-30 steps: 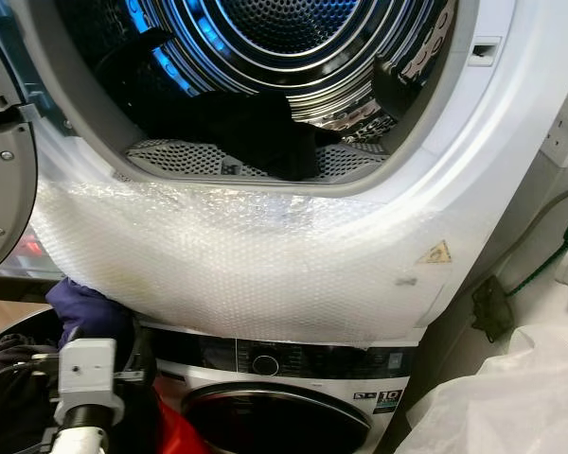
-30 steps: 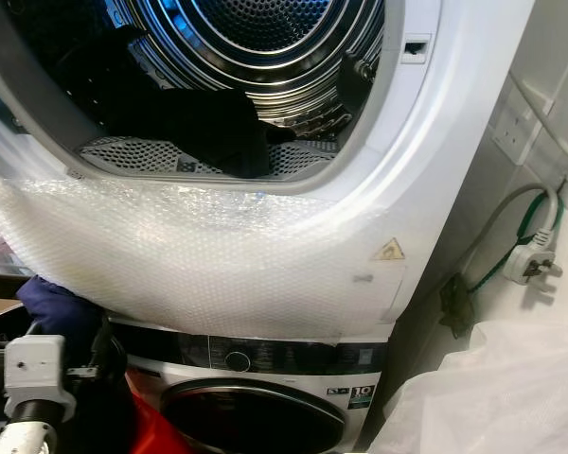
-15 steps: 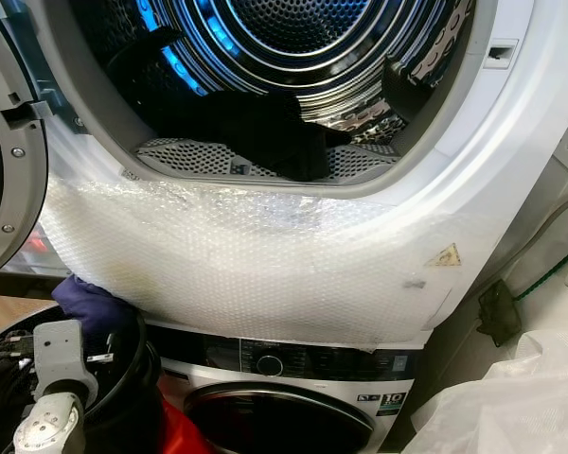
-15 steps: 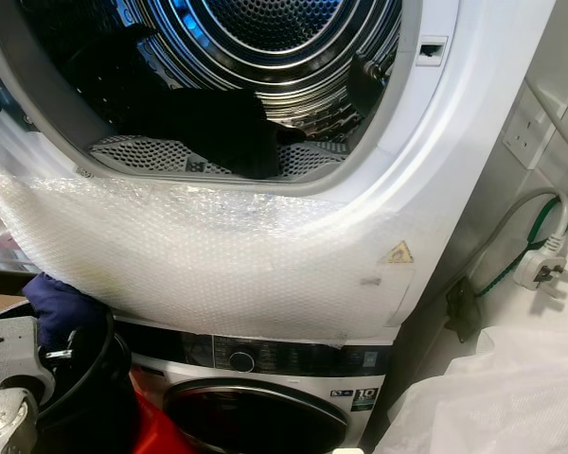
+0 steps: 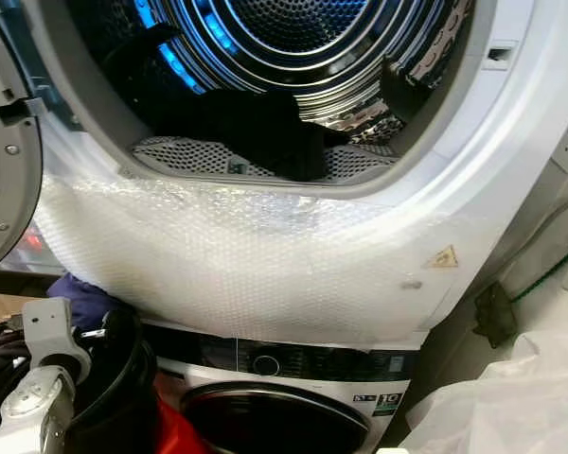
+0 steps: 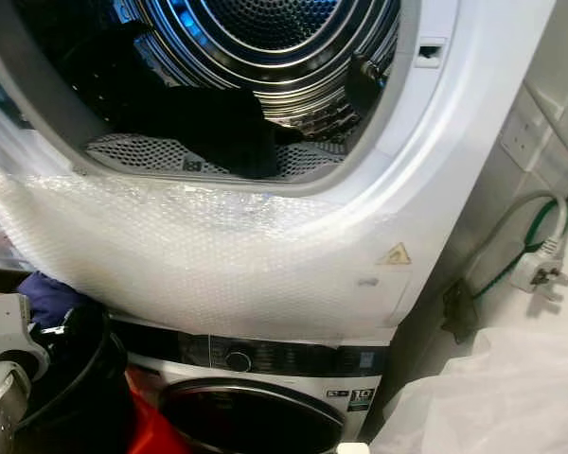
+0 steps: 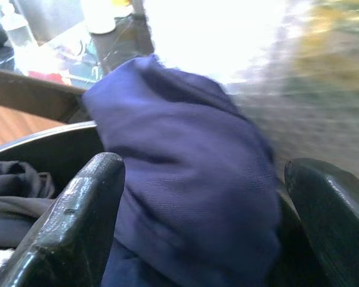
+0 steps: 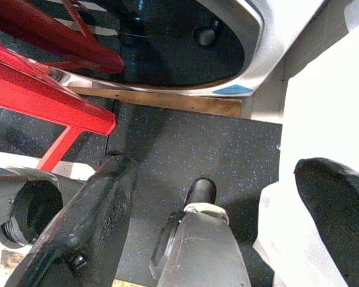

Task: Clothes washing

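A navy-blue garment (image 7: 185,179) bulges up between the two black fingers (image 7: 78,221) of the left gripper (image 7: 197,239); the fingers stand spread on either side of the cloth, and whether their pads actually press it cannot be told from the blurred wrist picture. In the head views the same blue cloth (image 5: 80,295) sits at the rim of a black laundry basket (image 5: 123,397) at the lower left, just beneath the bubble wrap (image 5: 246,255) taped across the front of the upper machine, with the left arm's silver wrist (image 5: 43,378) beside it. Dark clothes (image 7: 18,191) lie inside the basket. Above, the dryer drum (image 5: 293,57) stands with its door (image 5: 5,142) swung to the left, and a black garment (image 5: 256,128) lies at the drum's lip over the perforated lint filter (image 5: 189,156). Below the bubble wrap is the washing machine (image 5: 284,407) with its dial and dark round door. The right gripper (image 8: 221,221) hangs low with its fingers spread wide over speckled dark floor (image 8: 185,149), near a red frame (image 8: 42,78) and the washer's door. A white plastic sheet (image 5: 511,397) lies at the lower right.
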`<state>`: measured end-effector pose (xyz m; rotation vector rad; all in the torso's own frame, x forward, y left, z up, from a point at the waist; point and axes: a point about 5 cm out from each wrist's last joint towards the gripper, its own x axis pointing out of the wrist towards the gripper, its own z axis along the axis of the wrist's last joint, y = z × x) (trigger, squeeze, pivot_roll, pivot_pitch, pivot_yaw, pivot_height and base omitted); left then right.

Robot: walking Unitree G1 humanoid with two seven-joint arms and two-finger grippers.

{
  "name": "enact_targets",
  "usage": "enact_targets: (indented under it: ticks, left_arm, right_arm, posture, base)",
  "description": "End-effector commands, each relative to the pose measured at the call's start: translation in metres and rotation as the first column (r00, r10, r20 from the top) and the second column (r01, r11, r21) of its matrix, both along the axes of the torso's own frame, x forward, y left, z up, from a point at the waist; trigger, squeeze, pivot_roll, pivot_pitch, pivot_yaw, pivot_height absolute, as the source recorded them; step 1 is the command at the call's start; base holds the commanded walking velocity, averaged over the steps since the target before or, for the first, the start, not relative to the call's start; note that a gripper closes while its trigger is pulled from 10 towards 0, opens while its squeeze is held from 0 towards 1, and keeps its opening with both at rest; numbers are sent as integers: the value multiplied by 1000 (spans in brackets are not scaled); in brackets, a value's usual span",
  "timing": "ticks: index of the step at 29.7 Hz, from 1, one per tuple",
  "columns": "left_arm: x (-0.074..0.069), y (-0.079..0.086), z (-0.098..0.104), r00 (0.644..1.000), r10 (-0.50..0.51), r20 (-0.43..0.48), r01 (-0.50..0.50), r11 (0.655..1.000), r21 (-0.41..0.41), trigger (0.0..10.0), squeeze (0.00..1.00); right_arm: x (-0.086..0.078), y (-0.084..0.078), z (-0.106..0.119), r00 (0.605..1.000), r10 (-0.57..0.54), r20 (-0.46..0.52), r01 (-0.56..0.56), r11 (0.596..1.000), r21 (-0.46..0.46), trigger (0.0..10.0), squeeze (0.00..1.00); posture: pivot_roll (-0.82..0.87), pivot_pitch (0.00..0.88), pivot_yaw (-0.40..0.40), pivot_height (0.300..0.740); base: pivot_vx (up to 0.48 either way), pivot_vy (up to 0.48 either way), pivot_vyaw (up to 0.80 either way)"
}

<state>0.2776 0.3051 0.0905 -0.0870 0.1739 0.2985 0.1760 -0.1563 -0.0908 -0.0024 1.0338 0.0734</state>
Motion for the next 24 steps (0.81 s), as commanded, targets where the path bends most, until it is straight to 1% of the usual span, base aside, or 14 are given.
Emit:
enact_targets:
  ticks: [1,3,4,7,15,16,21,22,24]
  left_arm:
    - [3,7,5,999,29,15,-28,999,-17,10000,1000]
    - [3,10,5,999,44,10,-44,999,-24,10000,1000]
    - [4,11,1,999,46,-12,-46,998,-31,10000,1000]
    - [6,13,-3,999,46,-25,-48,998,-48,10000,1000]
    - [14,12,-10,996,50,-68,-55,996,-74,10000,988]
    - [18,12,-10,996,49,-71,-54,996,-67,10000,0]
    - [23,13,-6,996,53,-71,-57,997,-57,10000,0]
    - [25,18,-3,994,79,-71,-82,995,-49,10000,0]
    - [26,22,0,992,102,-70,-106,993,-53,10000,0]
  right_arm:
    - [1,0,0,1000,-3,-2,3,1000,3,10000,0]
    - [1,-1,1,1000,-3,-1,3,1000,2,10000,0]
    - [1,-1,1,1000,3,-1,-3,1000,-1,10000,0]
    - [1,-3,1,1000,6,-2,-6,1000,-4,10000,0]
    - [1,-7,1,1000,13,0,-13,1000,-10,10000,0]
    - [0,-10,1,1000,17,1,-16,1000,-17,10000,0]
    - [-1,-13,1,1000,20,-1,-20,1000,-24,10000,0]
    - [-2,-14,0,1000,21,-4,-21,999,-27,10000,0]
    - [-3,-15,0,1000,21,-5,-21,999,-28,10000,0]
  posture:
    - [86,0,1,740]
    - [87,0,-1,740]
    - [87,0,-6,740]
    - [84,2,-16,740]
    - [66,14,-40,740]
    - [62,22,-47,740]
    - [57,32,-53,740]
    - [51,36,-56,740]
    - [47,41,-59,740]
  base:
    - [0,0,0]
    - [0,0,0]
    - [0,0,0]
    - [0,0,0]
    - [0,0,0]
    - [0,0,0]
    - [0,0,0]
    - [0,0,0]
    - [0,0,0]
